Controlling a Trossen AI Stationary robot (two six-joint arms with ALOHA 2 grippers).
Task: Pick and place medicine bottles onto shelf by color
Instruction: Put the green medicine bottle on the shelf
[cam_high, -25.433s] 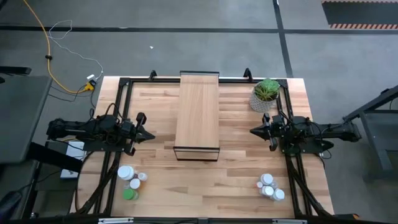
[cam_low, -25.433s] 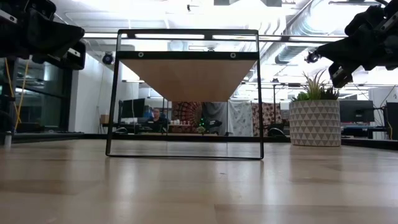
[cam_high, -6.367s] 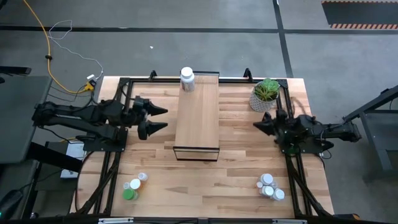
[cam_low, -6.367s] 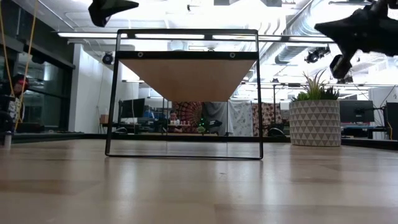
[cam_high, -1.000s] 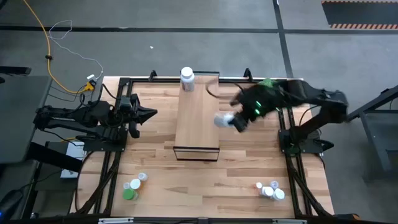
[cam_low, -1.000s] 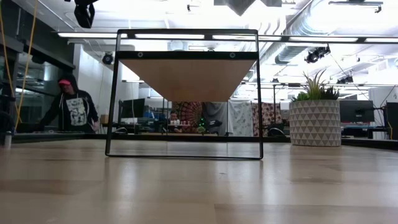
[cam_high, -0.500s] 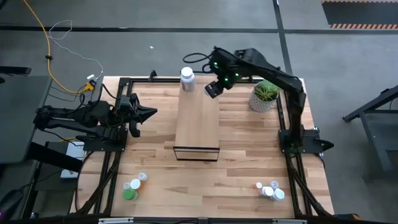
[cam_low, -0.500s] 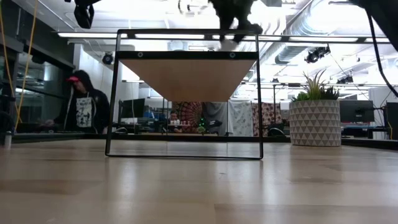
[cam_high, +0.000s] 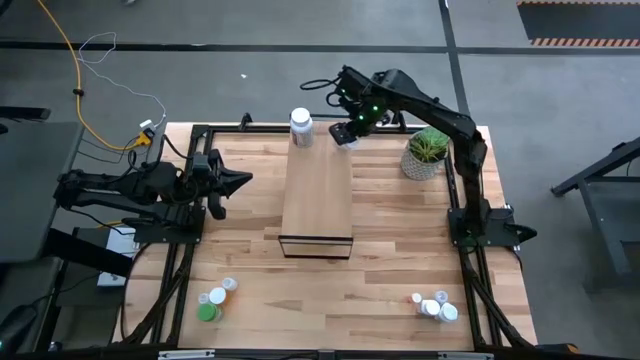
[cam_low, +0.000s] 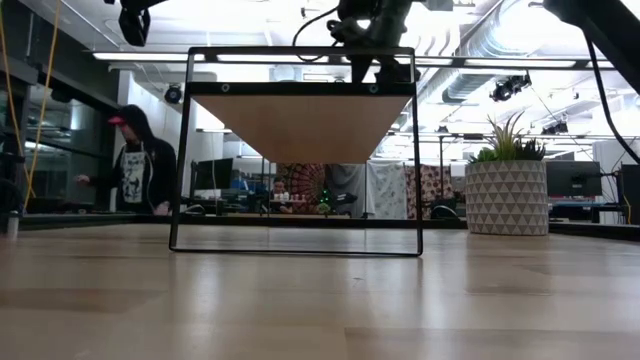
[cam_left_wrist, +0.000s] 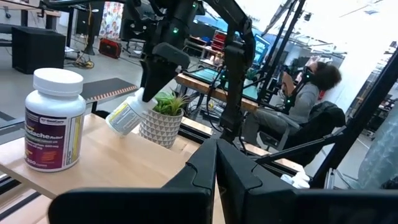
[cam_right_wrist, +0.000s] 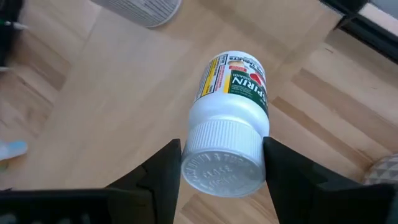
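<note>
1. Right end effector (cam_high: 343, 134): clenched on a white bottle (cam_right_wrist: 229, 140), gripped by its cap end; the body points away from the fingers (cam_right_wrist: 163, 176) and hangs tilted above the far end of the shelf (cam_high: 318, 190).
2. Standing bottle (cam_high: 300, 127): a larger white bottle upright on the shelf's far end, near the carried one and apart from it.
3. Left end effector (cam_high: 237, 181): waits over the desk (cam_high: 250, 270) beside the shelf; its fingers appear pressed together and hold nothing.
4. Remaining bottles: a group with a green one (cam_high: 208, 313) and a white group (cam_high: 433, 305) stand on the desk, well apart from both end effectors.
5. Plant (cam_high: 425, 150): sits on the desk under the right arm.
6. Risk, tipping: released while tilted, the carried bottle would likely land on its edge and roll off the narrow plank.
7. Risk, collision: lowered too close to the standing bottle, it could knock that one over.
8. Risk, placement: the end effector sits near the shelf's side edge, so a small drift outward may drop the bottle onto the desk.
</note>
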